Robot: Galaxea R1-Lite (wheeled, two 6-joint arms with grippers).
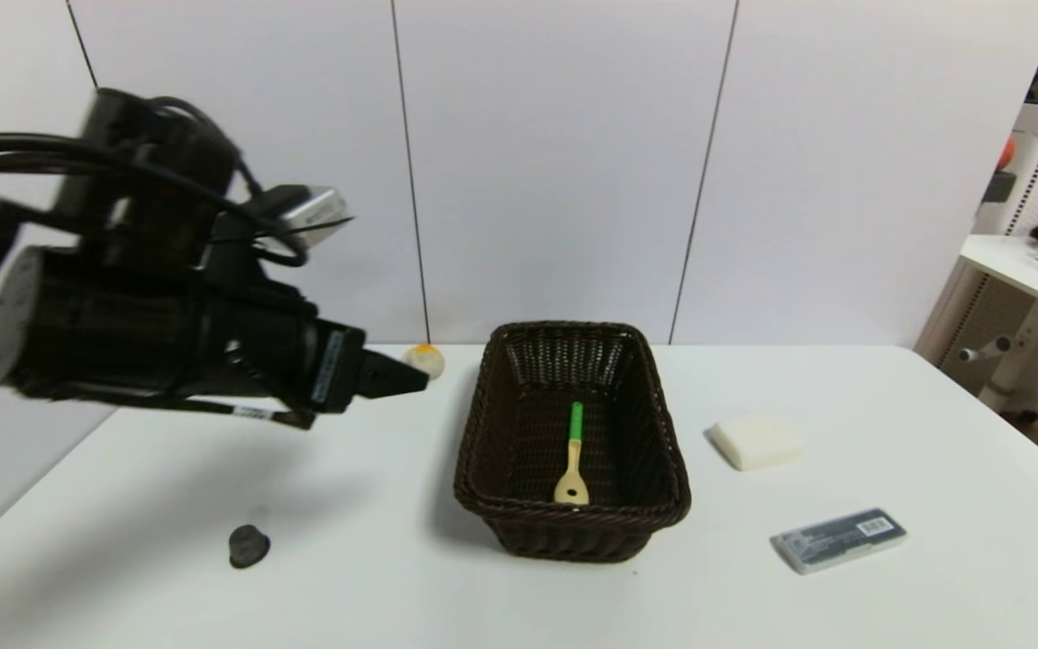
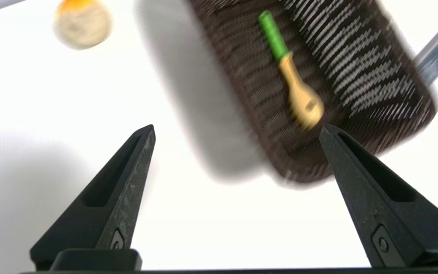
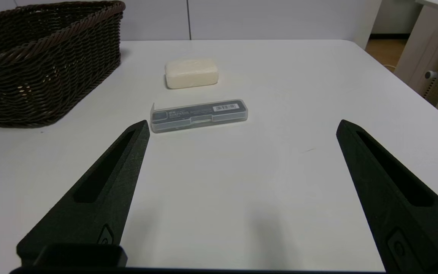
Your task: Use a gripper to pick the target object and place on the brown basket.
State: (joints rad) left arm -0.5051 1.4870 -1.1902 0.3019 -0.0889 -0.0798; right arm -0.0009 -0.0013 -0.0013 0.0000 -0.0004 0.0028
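At the far left of the head view, the left gripper (image 1: pixel 402 374), a black claw on a thick black arm draped in looped cables, hangs above the white table (image 1: pixel 375 577), its tip pointing toward frame centre. In the left wrist view its 2 fingers (image 2: pixel 127 179) stand wide apart with nothing between them, so it is released and holds nothing. Below it, in the lower left of the head view, a small dark grey lump (image 1: pixel 249 544) sits on the table. Just past the gripper tip, near the back edge, rests a beige rounded lump with an orange top (image 1: pixel 425 359).

At frame centre stands the large rectangular dark brown woven wicker basket (image 1: pixel 483 424) with a braided rim. The small toy pasta spoon (image 1: pixel 573 455) lies flat on its floor, bright green handle tip toward the back wall and pale yellow head with a hole toward the near end.

Right of the basket, apart from it, lies a pale cream rectangular block (image 1: pixel 756 442). Nearer the lower right sits a flat clear plastic case with a barcode label (image 1: pixel 839 539).

The right gripper (image 3: pixel 242 160) is not in the head view; in its own wrist view its 2 black fingers (image 3: pixel 105 190) are spread wide and empty above bare table, with the case, the block and a corner of the basket beyond them.
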